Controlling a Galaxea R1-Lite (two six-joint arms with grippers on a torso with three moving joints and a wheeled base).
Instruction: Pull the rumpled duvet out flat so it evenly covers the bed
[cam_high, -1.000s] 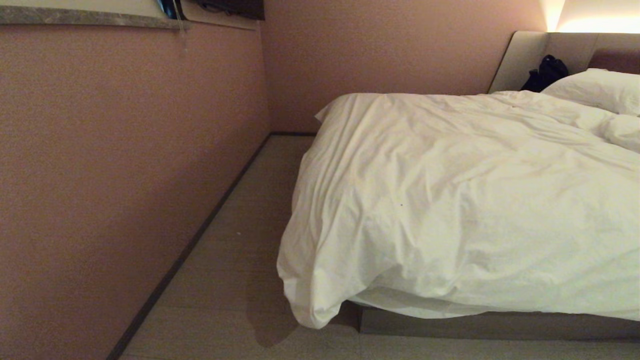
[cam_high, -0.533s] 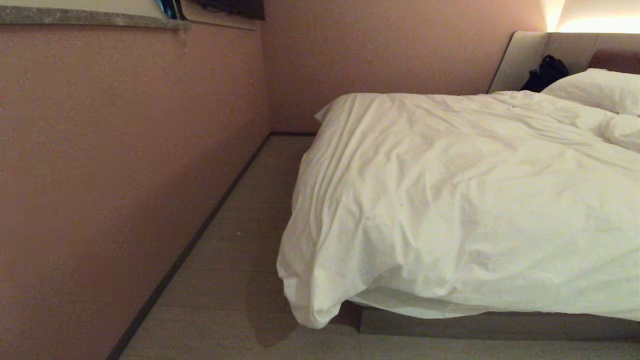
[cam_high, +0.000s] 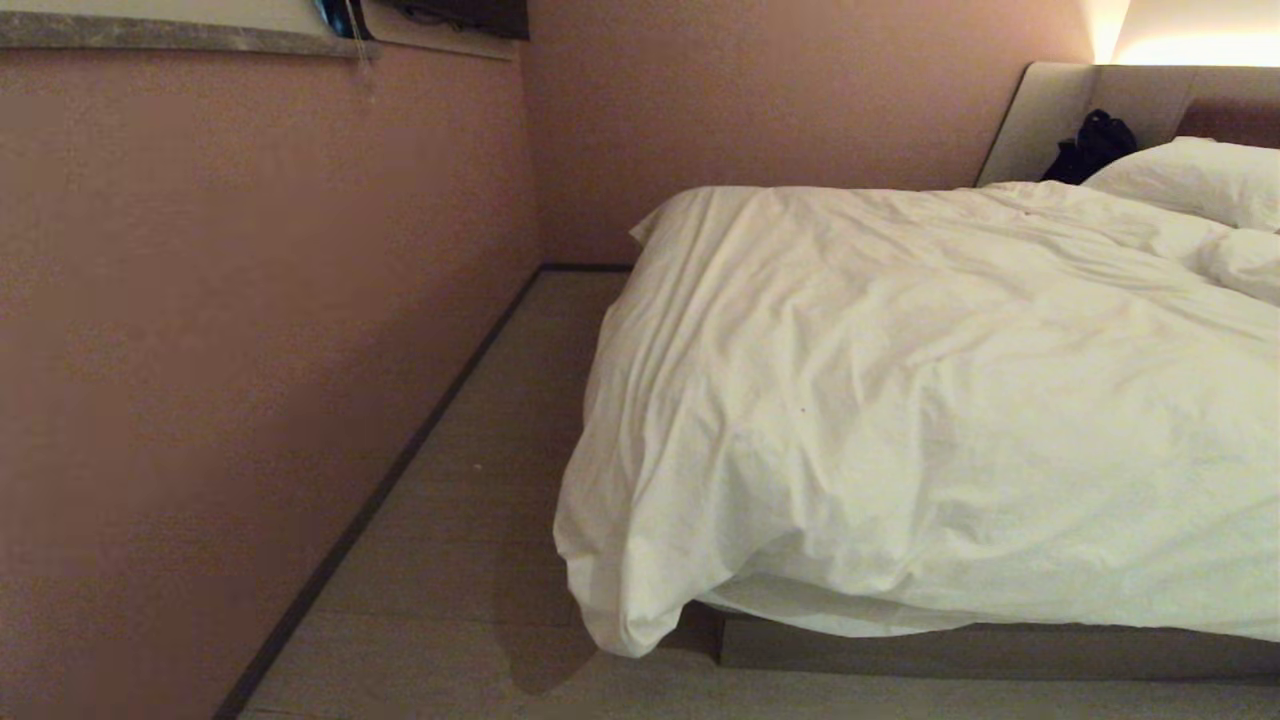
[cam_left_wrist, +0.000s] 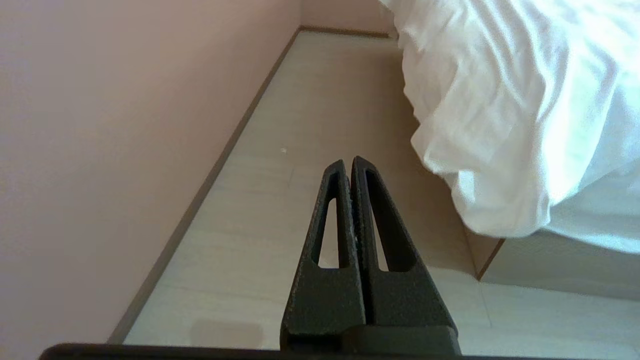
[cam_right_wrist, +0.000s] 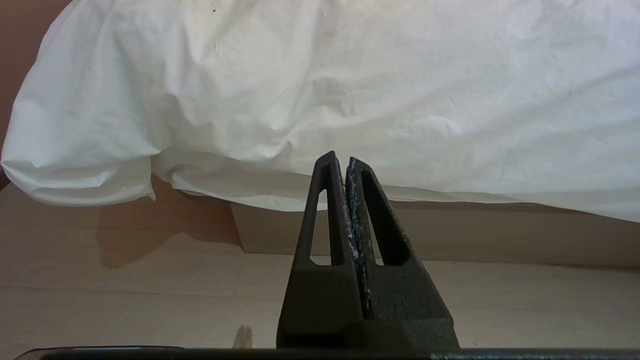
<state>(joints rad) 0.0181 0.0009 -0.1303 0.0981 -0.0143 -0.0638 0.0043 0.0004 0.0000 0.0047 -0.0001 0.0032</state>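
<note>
Up on the bed (cam_high: 1000, 650), the head view has the white duvet (cam_high: 900, 400) spread wrinkly across the mattress, one corner drooping off the near left end almost to the floor (cam_high: 480, 480), pillow (cam_high: 1190, 180) by the headboard. Left wrist view: left gripper (cam_left_wrist: 349, 162) pinched together, empty, over floor beside that corner. Right wrist view: right gripper (cam_right_wrist: 340, 157) also clamped on nothing, facing the duvet's hanging edge.

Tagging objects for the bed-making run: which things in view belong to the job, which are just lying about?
Job:
- duvet
- bed
- left pincer, shut, empty
- right pincer, shut, empty

Lying about:
- pillow
- dark bundle by the headboard
</note>
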